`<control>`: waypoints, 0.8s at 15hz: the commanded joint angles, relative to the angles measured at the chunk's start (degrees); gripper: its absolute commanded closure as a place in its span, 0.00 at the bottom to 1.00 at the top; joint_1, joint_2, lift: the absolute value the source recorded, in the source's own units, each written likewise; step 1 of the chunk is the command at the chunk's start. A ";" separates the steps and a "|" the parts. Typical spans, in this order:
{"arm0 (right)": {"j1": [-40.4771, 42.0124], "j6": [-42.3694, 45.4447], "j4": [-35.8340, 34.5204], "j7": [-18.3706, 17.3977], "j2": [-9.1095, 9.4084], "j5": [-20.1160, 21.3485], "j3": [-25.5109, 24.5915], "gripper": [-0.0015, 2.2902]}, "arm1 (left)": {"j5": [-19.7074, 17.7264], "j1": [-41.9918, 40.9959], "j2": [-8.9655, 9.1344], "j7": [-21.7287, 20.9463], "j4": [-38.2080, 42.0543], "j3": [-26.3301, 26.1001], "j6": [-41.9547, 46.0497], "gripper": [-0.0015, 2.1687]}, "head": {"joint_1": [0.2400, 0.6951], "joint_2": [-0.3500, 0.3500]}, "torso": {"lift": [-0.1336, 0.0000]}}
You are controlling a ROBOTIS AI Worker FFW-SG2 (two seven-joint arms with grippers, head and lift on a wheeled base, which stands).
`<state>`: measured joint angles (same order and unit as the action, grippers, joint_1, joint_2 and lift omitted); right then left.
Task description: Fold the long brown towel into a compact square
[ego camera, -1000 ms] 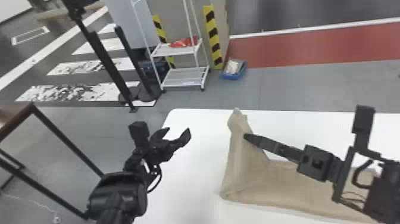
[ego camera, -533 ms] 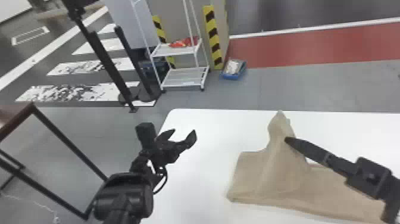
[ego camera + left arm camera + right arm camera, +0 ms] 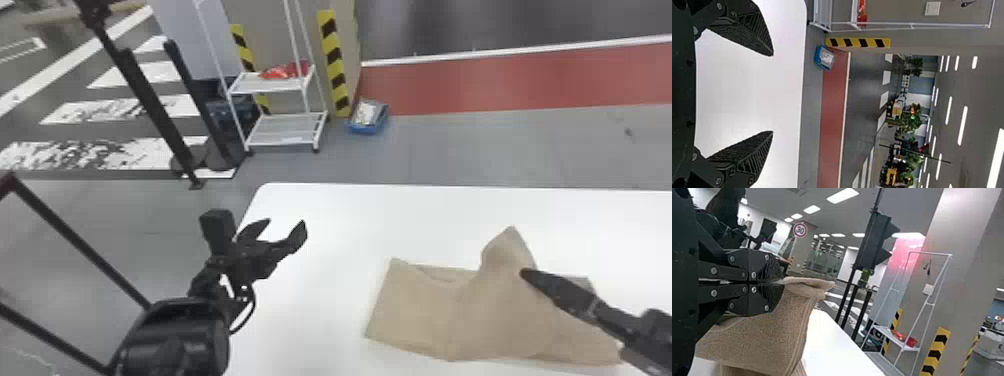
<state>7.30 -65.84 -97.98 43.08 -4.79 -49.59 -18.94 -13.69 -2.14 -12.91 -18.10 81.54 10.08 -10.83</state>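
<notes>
We see a white round-cornered table [image 3: 320, 295], a grey floor [image 3: 500, 150] beyond it, a brick-red floor band [image 3: 500, 80], a white metal shelf rack [image 3: 267, 88] holding a red packet [image 3: 286, 71], a blue bin [image 3: 367, 129] near a yellow-and-black striped strip [image 3: 334, 65], rectangular white ceiling lights [image 3: 843, 196] above us

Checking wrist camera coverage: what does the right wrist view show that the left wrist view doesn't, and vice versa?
Right wrist view: the brown towel, pinched in the right arm's fingers; a black traffic light; a round sign.
Left wrist view: a blue bin and a red floor strip.
Both: the white table, the white rack, yellow-and-black striping.
</notes>
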 commanded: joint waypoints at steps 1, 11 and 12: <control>-1.33 -0.21 1.21 0.86 -1.37 -0.33 -1.80 0.49 | 0.15 -0.41 -0.01 0.00 0.29 0.03 -0.91 0.09 | 1.00 0.86 | 1.00; -11.52 -4.26 8.16 3.68 0.30 1.16 3.73 0.49 | 0.85 -4.54 1.31 -0.62 5.56 1.52 -3.20 0.09 | 1.00 0.85 | 1.00; -10.03 -4.26 8.16 4.11 0.04 1.16 2.33 0.49 | 0.68 -4.63 1.04 -0.79 5.74 1.88 -3.20 0.09 | 1.00 0.88 | 1.00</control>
<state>-4.52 -69.93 -89.52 47.00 -4.57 -48.75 -15.23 -12.79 -6.41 -11.54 -18.77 86.99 11.25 -14.03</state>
